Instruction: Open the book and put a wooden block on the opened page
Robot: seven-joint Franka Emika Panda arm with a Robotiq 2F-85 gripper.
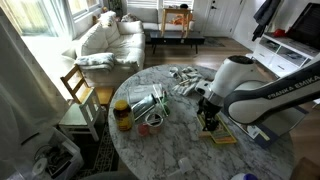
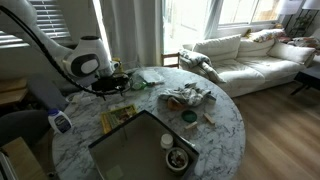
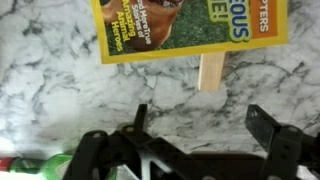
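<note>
The book lies closed, its yellow cover with a picture facing up, on the marble table. It also shows in both exterior views. A pale wooden block lies on the table against the book's edge. My gripper is open and empty. It hovers just above the table beside the block and the book, touching neither. In both exterior views the gripper hangs right next to the book.
A large dark tray holding a small bowl lies close to the book. A yellow-lidded jar, a silver bag and a crumpled cloth stand across the table. A wooden chair is at the table's edge.
</note>
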